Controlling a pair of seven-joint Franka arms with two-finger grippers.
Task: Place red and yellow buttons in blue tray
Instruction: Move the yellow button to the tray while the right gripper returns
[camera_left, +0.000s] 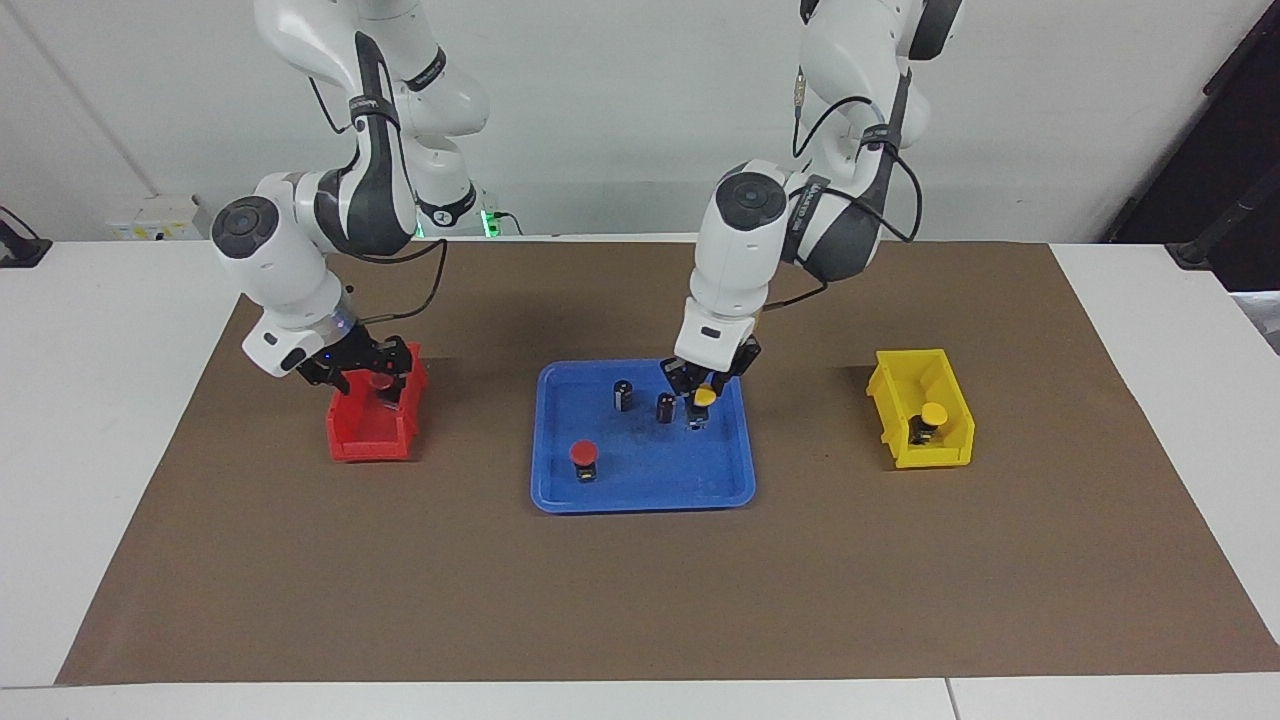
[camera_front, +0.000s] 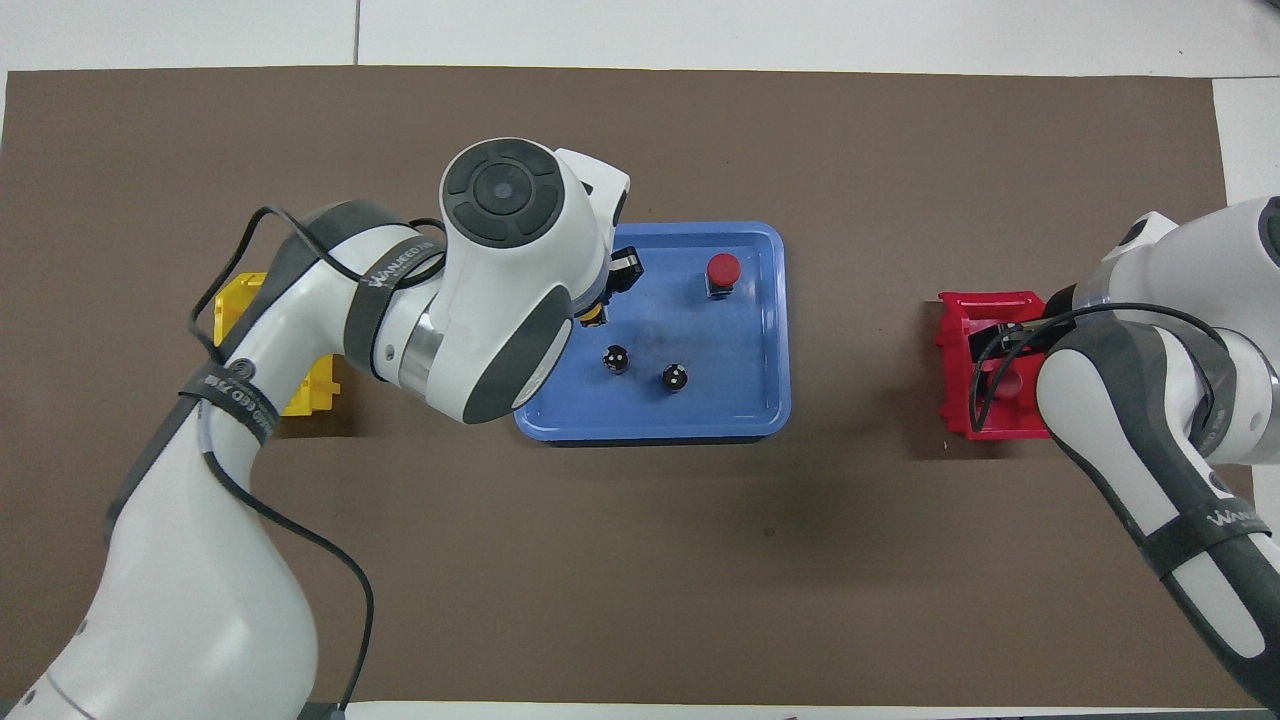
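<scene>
Clamped on a yellow button (camera_left: 704, 397), my left gripper (camera_left: 697, 400) hangs low over the blue tray (camera_left: 640, 495) near its left-arm edge to set it down, while my right gripper (camera_left: 372, 377), fingers unreadable, dips into the red bin (camera_left: 370, 440).

A white table (camera_left: 110, 420) is covered across most of its top by a brown mat (camera_left: 640, 590). A plain white wall (camera_left: 600, 100) is seen past it. A white box (camera_left: 155, 217) is set at the wall, and a dark panel (camera_left: 1215, 150) is seen at the corner.
</scene>
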